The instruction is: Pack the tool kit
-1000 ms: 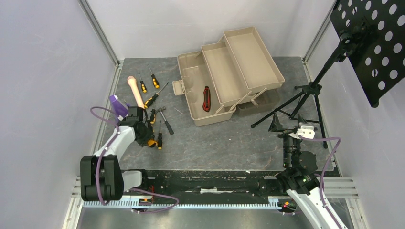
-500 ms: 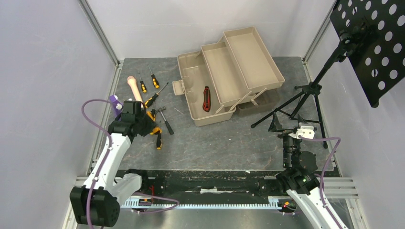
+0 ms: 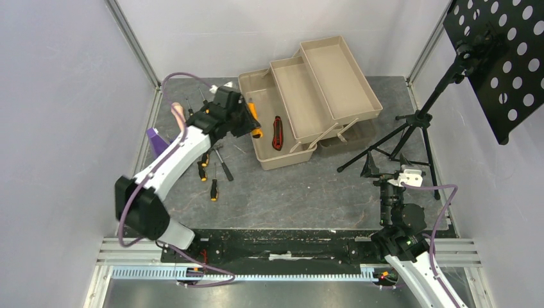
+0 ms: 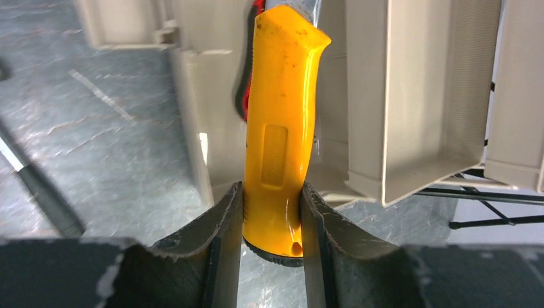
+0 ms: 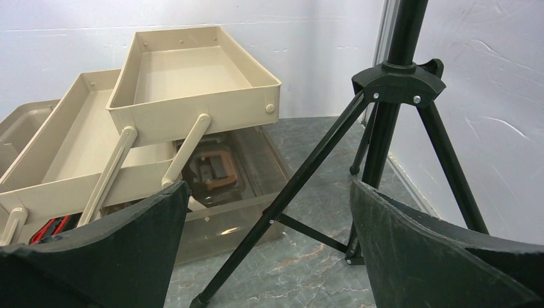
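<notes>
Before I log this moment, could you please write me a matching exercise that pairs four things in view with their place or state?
Things:
1. yellow-handled tool
2. red-and-black utility knife
3. small hammer
4. right gripper

Places or states:
A. lying on the table, left of the toolbox
B. open, holding nothing, facing the tripod
C. clamped in the left gripper
D. lying in the toolbox's bottom compartment

Pairs: 1-C, 2-D, 3-A, 4-B.
</notes>
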### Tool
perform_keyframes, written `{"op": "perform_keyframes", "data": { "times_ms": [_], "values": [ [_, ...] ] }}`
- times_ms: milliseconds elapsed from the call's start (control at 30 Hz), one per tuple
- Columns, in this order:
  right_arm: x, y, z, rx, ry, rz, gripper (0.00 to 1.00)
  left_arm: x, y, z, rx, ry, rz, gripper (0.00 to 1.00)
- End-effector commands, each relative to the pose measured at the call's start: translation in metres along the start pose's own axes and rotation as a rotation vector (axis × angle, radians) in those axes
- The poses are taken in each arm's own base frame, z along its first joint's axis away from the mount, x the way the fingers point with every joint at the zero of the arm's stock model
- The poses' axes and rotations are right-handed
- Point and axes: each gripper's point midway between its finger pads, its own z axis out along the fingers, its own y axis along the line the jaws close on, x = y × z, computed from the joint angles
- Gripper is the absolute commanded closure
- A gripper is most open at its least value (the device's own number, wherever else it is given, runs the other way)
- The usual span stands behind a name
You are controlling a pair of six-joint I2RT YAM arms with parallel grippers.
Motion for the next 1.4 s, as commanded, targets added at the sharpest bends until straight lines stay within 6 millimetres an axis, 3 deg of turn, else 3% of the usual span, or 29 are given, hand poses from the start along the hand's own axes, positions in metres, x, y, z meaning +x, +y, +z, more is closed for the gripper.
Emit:
{"op": "perform_keyframes", "data": {
  "times_ms": [0, 133, 333, 433, 767, 900, 933, 1167, 1367],
  "values": [
    [-0.03, -0.011, -0.008, 0.028, -0.122, 0.072, 0.02, -0.007, -0.028, 0.037, -0.014, 0.003, 0.115, 0.98],
    [-0.029, -0.011, -0.008, 0.03, -0.121, 0.071, 0.02, 0.004, -0.024, 0.074, -0.121, 0.051, 0.217, 0.97],
    [-0.031, -0.012, -0.008, 0.03, -0.126, 0.073, 0.02, 0.022, -0.001, 0.117, -0.264, 0.115, 0.335, 0.95],
    [-0.03, -0.012, -0.008, 0.032, -0.124, 0.072, 0.02, 0.032, 0.011, 0.13, -0.32, 0.164, 0.374, 0.94],
    [-0.031, -0.012, -0.008, 0.031, -0.127, 0.073, 0.02, 0.052, 0.027, 0.163, -0.375, 0.214, 0.39, 0.85],
    [-0.031, -0.012, -0.009, 0.033, -0.127, 0.071, 0.02, 0.05, 0.022, 0.159, -0.361, 0.208, 0.377, 0.7],
    [-0.03, -0.012, -0.009, 0.033, -0.126, 0.071, 0.02, 0.047, 0.021, 0.155, -0.36, 0.197, 0.375, 0.63],
    [-0.031, -0.012, -0.009, 0.031, -0.128, 0.072, 0.02, 0.021, 0.005, 0.121, -0.326, 0.113, 0.354, 0.42],
    [-0.03, -0.013, -0.008, 0.034, -0.125, 0.069, 0.02, 0.007, -0.013, 0.087, -0.257, 0.061, 0.316, 0.37]
  ]
}}
